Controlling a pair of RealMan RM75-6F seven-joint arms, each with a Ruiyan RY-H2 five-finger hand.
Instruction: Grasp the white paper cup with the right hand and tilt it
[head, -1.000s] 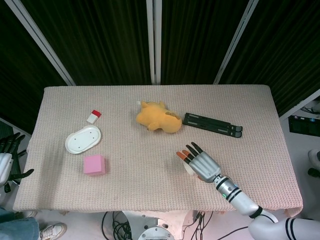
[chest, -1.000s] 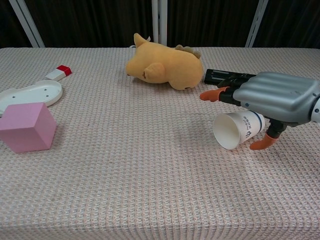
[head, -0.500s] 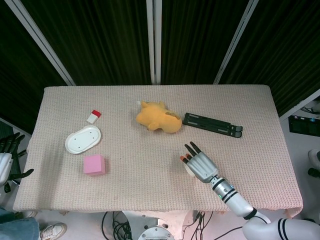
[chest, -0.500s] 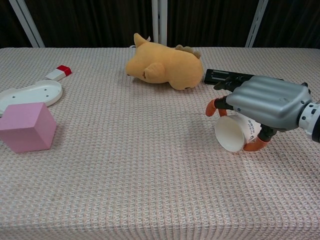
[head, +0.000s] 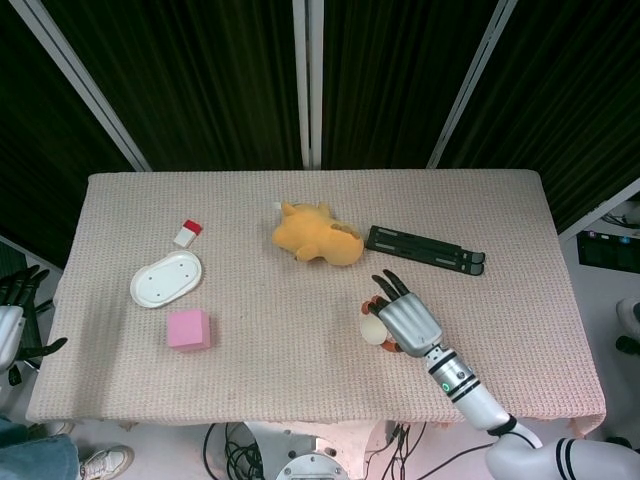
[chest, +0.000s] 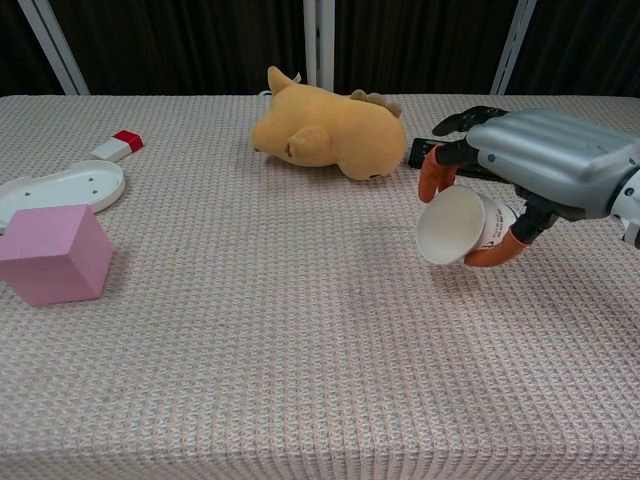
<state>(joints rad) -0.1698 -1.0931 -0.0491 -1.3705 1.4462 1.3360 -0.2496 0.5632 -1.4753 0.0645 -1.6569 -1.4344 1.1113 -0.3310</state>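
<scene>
Now lifted off table, cup (chest: 458, 226) in rt robot hand (chest: 545, 170)

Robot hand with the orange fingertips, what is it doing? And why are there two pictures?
That silver thing is the robot's right hand. It holds a white paper cup tipped on its side, with the open mouth facing the camera. One picture looks down from the robot's head, the other looks forward from its chest. On the table lie a yellow plush toy, a pink block, a white oval dish, a small white and red tube and a black folding stand. The left hand waits off the table's edge, holding nothing.
</scene>
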